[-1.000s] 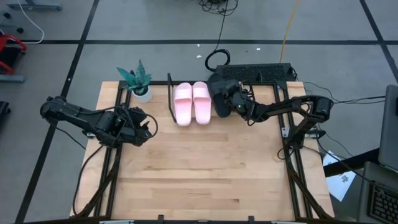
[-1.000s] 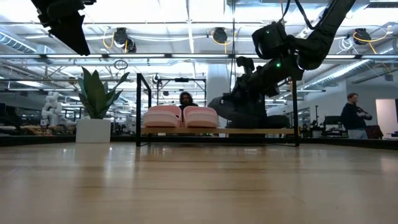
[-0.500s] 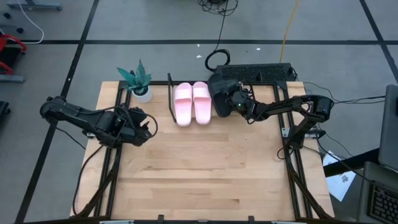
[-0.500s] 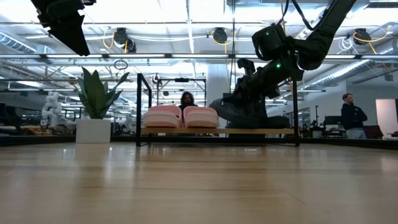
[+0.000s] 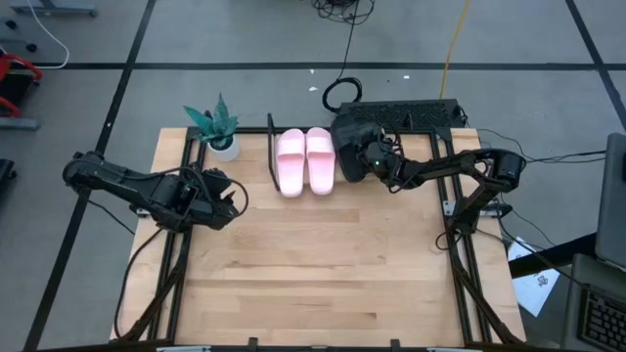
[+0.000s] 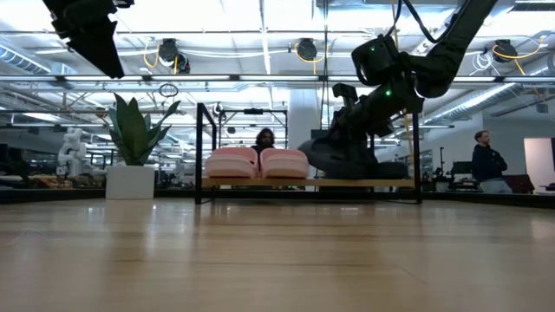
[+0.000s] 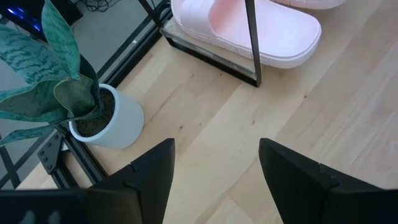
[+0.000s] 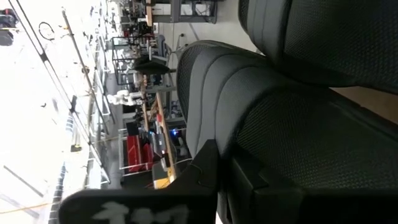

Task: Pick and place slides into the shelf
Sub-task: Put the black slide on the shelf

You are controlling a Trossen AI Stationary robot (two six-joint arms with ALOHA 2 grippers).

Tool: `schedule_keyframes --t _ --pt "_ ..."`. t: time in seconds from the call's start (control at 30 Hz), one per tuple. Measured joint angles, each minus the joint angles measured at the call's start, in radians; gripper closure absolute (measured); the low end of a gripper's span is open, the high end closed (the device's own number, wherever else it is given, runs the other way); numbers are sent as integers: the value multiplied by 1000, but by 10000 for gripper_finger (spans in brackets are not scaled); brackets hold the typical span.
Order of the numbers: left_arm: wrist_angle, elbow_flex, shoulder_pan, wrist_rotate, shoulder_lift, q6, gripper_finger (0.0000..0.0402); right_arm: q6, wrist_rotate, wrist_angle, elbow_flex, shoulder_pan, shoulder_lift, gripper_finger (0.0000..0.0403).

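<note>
The shelf [image 6: 260, 183] stands at the table's far edge, and its black wire end frame [image 5: 270, 147] shows from above. The pale pink pair [image 5: 305, 161] lies side by side on its board, also pink in the low view [image 6: 256, 163]. My right gripper [image 5: 364, 158] is at the shelf's right half, shut on one black slide [image 5: 348, 145]. The second black slide [image 6: 388, 170] lies on the board to the right of it. My left gripper [image 7: 214, 180] hangs open over the table's left part, near the potted plant. My right gripper holds the black slide [image 8: 280, 124] at its side, coming slanting down from the table's right. One finger [image 8: 200, 171] lies against the slide's outer wall; the other shows beside it. The slide is tilted, toe end [image 6: 308, 147] raised, its lower part at the shelf board.
A potted plant [image 5: 217, 129] in a white pot stands left of the shelf, close to my left gripper. A dark keyboard-like unit [image 5: 411, 112] lies behind the shelf. The near half of the wooden table [image 5: 313, 274] is bare board. People show in the room beyond.
The shelf with the pink pair has slid a little toward the table's right and far edge. My right gripper and the black slide have shifted slightly the same way, with the slide staying tilted in the hold.
</note>
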Motion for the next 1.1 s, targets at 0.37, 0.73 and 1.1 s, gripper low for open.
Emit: schedule_keyframes --t 0.37,0.73,1.1 --pt "0 0 -2 23 0 0 165 -80 33 -170 -3 -7 -106 403" --pt "2 0 -2 20 0 -2 165 -48 8 -137 -3 1 -110 403" --pt "38 0 -2 23 0 -2 165 46 8 -126 5 6 -53 403"
